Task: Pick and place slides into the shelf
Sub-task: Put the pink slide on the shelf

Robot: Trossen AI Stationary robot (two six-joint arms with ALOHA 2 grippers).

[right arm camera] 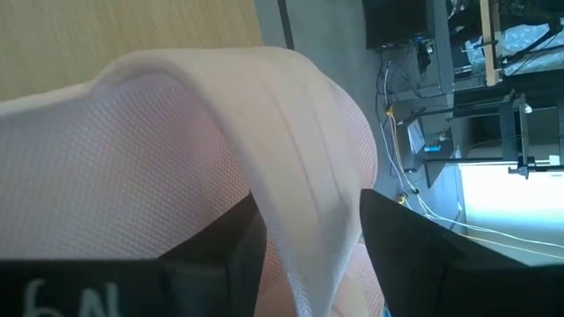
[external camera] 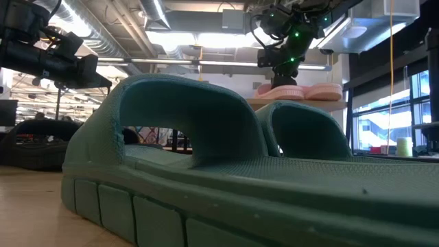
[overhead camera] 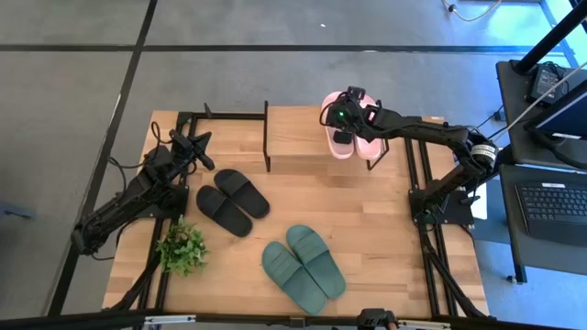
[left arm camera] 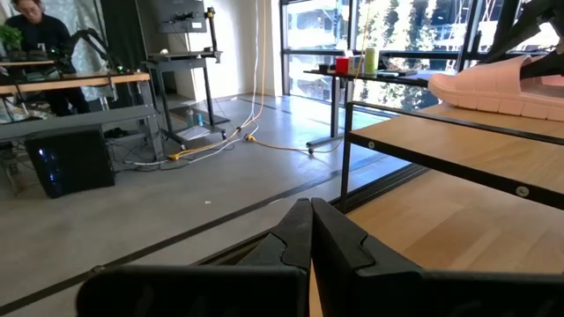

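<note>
The pale pink slides (overhead camera: 356, 137) lie side by side on the right end of the shelf's (overhead camera: 293, 139) wooden top board; the low view shows the pink slides (external camera: 302, 90) flat on it. My right gripper (overhead camera: 341, 121) stands over the left pink slide, shut on its strap. The black slides (overhead camera: 234, 202) and dark green slides (overhead camera: 303, 266) rest sole-down on the tabletop. My left gripper (overhead camera: 204, 151) waits shut near the table's left side, touching nothing. My right gripper (right arm camera: 308, 220) pinches the wide strap (right arm camera: 304, 189) of a pink slide between its two fingers (right arm camera: 220, 255), across the strap's edge. It comes from above at a slant. The slide's sole lies on the shelf's top board (external camera: 329, 103).
A small green plant (overhead camera: 182, 247) stands near the table's left front corner. The green slides (external camera: 206, 171) fill the low view's foreground. The shelf's left part (left arm camera: 458, 145) is bare. Black frame rails run along the table's left and right sides.
</note>
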